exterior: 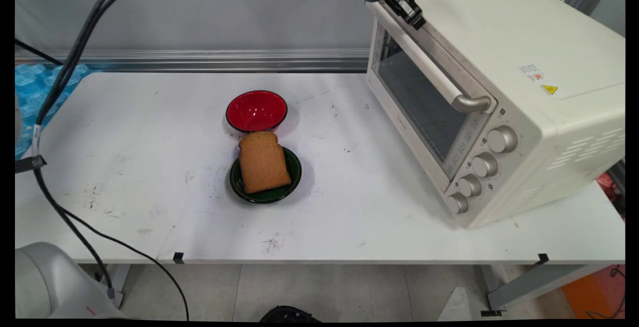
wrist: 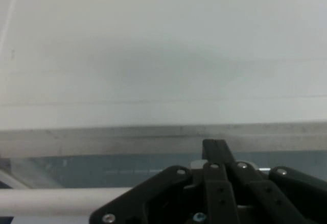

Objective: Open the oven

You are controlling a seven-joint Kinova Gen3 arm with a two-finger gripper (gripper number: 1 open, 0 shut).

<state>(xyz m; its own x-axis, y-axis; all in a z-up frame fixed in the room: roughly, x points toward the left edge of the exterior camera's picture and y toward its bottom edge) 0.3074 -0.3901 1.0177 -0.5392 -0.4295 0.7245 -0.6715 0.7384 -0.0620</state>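
My gripper (exterior: 412,13) is at the top of the main view, at the far upper end of the handle (exterior: 430,67) of the cream toaster oven (exterior: 539,57). The oven door looks closed. In the hand view the gripper (wrist: 217,150) is shut, its black fingers standing together. They reach past the white handle bar (wrist: 51,202) to the metal strip along the door's top edge. Whether the fingers touch the handle is hidden by the linkage. A slice of brown bread (exterior: 263,162) lies on a dark green plate (exterior: 294,174) at mid-table, far from the gripper.
A red bowl (exterior: 256,111) stands just behind the green plate. The oven fills the table's right side, its knobs (exterior: 484,164) facing the near left. Black cables (exterior: 60,92) hang along the left. Blue packing material (exterior: 30,87) lies at the far left edge.
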